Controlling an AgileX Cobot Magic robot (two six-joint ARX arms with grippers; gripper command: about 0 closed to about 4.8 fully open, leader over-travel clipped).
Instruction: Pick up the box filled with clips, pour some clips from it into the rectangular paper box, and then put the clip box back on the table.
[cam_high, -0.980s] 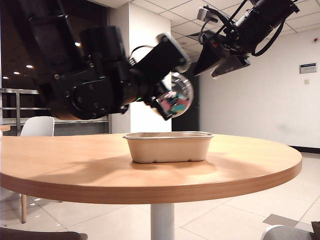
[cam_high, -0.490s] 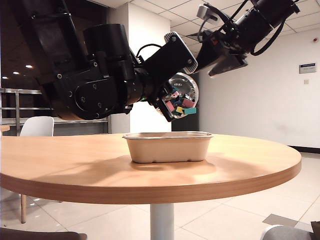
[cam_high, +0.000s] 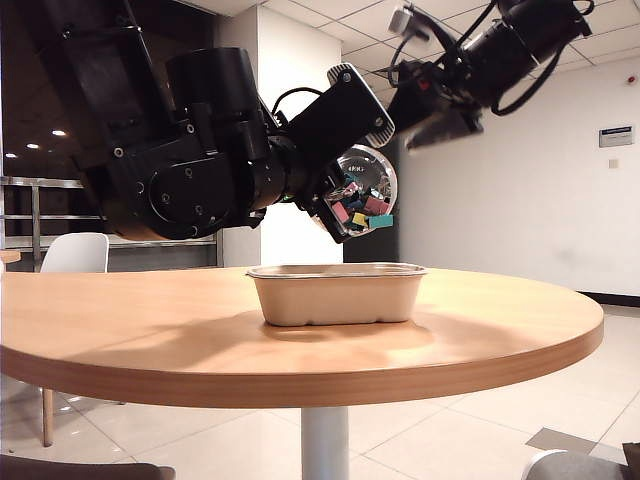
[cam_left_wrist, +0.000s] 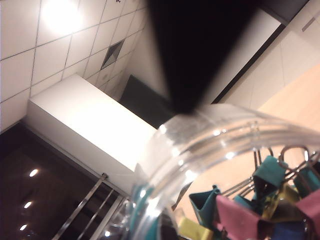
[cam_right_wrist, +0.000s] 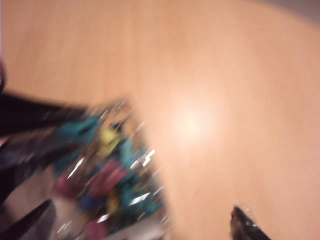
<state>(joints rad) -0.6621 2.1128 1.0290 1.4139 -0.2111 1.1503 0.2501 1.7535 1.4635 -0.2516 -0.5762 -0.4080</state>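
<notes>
Wood-grain laminate covers the round tabletop (cam_high: 300, 340), nearest in the exterior view, and on it sits the beige paper-pulp oblong tray (cam_high: 337, 294), long side facing that camera, with no clips visible inside from this low angle. Directly above the tray's right half hangs the short round clear plastic jar (cam_high: 362, 195), tipped steeply so its open mouth faces the exterior camera. The left gripper (cam_high: 345, 195) pinches the jar, its fingers pressed in on the wall; the wrist view on that arm shows the clear rim (cam_left_wrist: 210, 135) filling the frame and one dark finger (cam_left_wrist: 195, 50) crossing above it. Small multicoloured binder clips (cam_high: 362, 212) crowd the lower lip, pink, teal and yellow, and one teal clip pokes past the edge. My judgement is that the pour turns on this alignment: mouth over tray, with the spill line falling near the tray's right end, so a little more tilt may send clips down, perhaps close to the rim.

Farther back and higher, the right gripper (cam_high: 440, 125) hangs spread wide and empty, well apart from the jar. Its wrist view is heavily blurred: clips (cam_right_wrist: 110, 175) smear into colour, fingertips (cam_right_wrist: 245, 225) show only as dark wedges. The jar's label cannot be made out.
</notes>
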